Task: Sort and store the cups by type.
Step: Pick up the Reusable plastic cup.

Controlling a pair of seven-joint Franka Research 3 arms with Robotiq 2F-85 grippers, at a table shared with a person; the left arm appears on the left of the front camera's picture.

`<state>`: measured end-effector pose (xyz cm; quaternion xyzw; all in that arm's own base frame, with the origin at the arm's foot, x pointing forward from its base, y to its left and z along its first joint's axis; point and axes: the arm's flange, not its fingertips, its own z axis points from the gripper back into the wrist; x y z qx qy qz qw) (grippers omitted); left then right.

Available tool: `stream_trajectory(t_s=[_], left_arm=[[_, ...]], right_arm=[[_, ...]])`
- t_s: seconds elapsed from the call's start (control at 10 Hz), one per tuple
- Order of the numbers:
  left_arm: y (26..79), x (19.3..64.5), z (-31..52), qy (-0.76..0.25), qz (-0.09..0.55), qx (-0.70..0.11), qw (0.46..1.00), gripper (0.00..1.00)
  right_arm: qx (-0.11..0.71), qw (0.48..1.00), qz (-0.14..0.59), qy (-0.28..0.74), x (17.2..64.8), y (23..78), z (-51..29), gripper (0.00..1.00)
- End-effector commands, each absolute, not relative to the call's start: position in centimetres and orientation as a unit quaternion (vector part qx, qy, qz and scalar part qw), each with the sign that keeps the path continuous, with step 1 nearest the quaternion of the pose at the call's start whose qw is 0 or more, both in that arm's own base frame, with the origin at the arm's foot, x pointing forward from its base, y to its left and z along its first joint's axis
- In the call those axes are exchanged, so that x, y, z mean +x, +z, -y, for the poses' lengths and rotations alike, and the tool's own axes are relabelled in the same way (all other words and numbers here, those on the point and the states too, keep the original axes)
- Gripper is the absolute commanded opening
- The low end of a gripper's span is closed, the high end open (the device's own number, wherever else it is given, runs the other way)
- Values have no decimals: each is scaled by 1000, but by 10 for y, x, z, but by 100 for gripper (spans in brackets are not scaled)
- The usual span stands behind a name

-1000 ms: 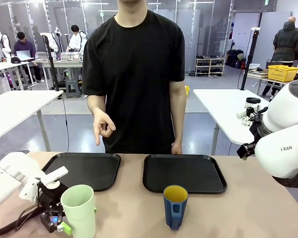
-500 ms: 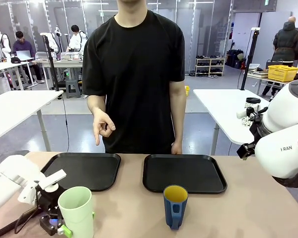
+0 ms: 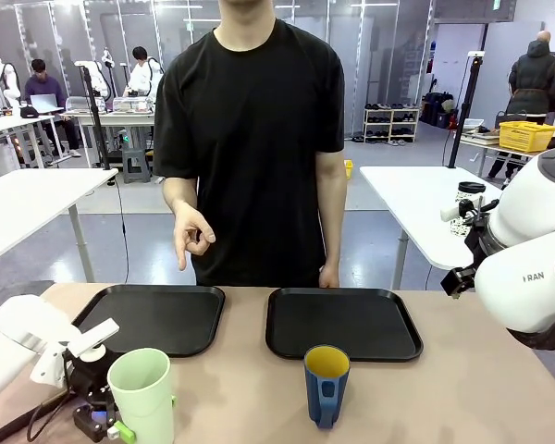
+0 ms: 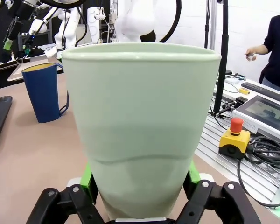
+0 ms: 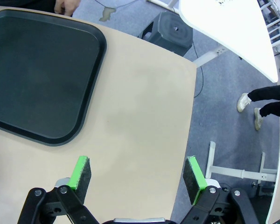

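Since a second ago the left gripper has drawn the pale green tumbler slightly left at the near edge. Its pads pinch the lower wall, likely for lifting. To the right stands the blue mug, ungripped. Beyond lie the left tray and the right tray, probably one per type. The right gripper hangs spread above the table.
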<state>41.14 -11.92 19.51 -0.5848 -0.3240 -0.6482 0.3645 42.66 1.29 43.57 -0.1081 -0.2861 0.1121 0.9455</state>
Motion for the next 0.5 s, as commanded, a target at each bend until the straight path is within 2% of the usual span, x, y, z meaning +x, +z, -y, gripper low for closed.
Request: stream_trajectory(t_s=[0.0, 0.4], left_arm=[[178, 391, 110, -654, 353, -558, 371, 43], [213, 393, 99, -638, 401, -551, 359, 43]], right_arm=[[-110, 945, 286, 112, 426, 434, -12, 100], [-110, 945, 286, 112, 426, 434, -12, 100]])
